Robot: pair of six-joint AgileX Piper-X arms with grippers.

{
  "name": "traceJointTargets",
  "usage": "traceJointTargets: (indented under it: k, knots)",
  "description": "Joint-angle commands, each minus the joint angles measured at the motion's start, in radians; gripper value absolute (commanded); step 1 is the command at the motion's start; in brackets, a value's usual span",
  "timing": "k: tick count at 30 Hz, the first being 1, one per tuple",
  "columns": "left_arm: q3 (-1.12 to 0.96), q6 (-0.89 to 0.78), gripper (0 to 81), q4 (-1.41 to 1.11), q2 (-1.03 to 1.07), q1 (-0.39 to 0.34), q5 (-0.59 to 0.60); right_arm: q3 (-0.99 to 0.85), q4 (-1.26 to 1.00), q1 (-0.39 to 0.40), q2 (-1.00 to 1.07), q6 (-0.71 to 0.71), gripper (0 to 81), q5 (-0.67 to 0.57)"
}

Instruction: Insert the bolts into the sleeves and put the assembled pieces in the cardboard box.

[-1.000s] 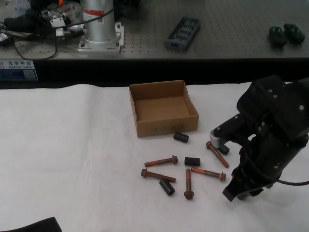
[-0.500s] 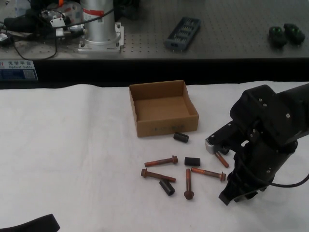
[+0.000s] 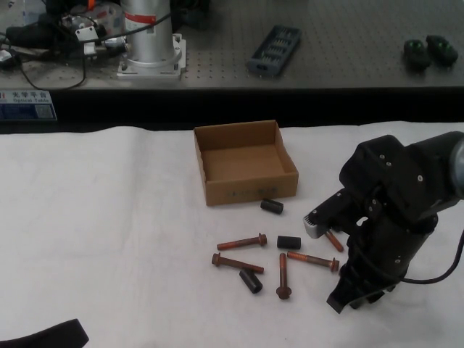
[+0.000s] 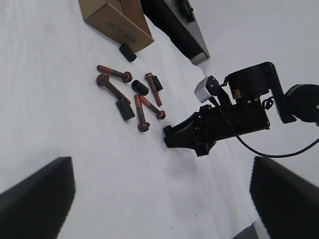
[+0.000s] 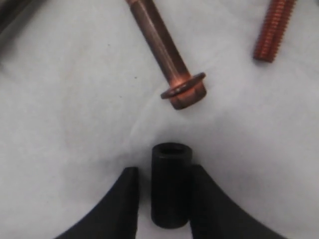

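My right gripper (image 5: 169,172) is open around a black sleeve (image 5: 171,191), whose open end points at the flanged head of a copper bolt (image 5: 164,47) lying on the white cloth. A second bolt's threaded tip (image 5: 271,32) lies nearby. In the high view the right gripper (image 3: 341,299) hangs low, just right of several loose bolts (image 3: 241,241) and three black sleeves (image 3: 288,241). The open cardboard box (image 3: 250,190) stands behind them with nothing in it. My left gripper (image 4: 159,199) is open, high over the cloth's near left, its fingers (image 4: 35,194) wide apart.
The white cloth (image 3: 109,217) covers the bench. Behind it, a perforated metal table carries a silver arm base (image 3: 148,43), a blue-grey rack (image 3: 274,48) and dark green parts (image 3: 430,51). A cable (image 3: 442,275) trails from the right arm.
The right arm has shifted left and slightly nearer, now hiding the far-right sleeve and part of the bolt beside it. Bolts, sleeves and box have not moved.
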Motion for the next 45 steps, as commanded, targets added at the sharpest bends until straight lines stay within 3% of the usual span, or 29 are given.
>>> traceJointTargets:
  k: [1,3,15,26,34,39,45]
  knots:
    - [-0.011,-0.013,69.2,-0.021,0.000,0.001,-0.006,0.004,0.004,0.001,0.027,-0.015,12.5,0.016]
    - [-0.011,-0.013,69.2,-0.021,0.000,0.001,-0.006,0.000,0.033,0.001,0.024,-0.019,2.0,0.016]
    - [-0.011,0.041,69.2,-0.023,0.000,0.001,-0.029,0.001,0.135,0.001,-0.145,0.032,2.7,-0.094]
    - [-0.057,0.154,69.2,-0.023,0.007,-0.006,-0.091,0.189,0.135,0.001,-0.424,0.098,2.7,-0.188]
    - [-0.188,0.324,69.2,-0.023,0.330,-0.013,-0.091,0.241,0.166,0.001,-0.570,0.102,2.7,-0.221]
    - [-0.349,0.460,69.2,-0.023,0.622,-0.097,-0.120,0.241,0.172,0.001,-0.622,0.104,2.7,-0.221]
    - [-0.578,0.701,69.2,-0.023,1.018,-0.286,-0.152,0.241,0.201,0.001,-0.675,0.105,2.7,-0.221]
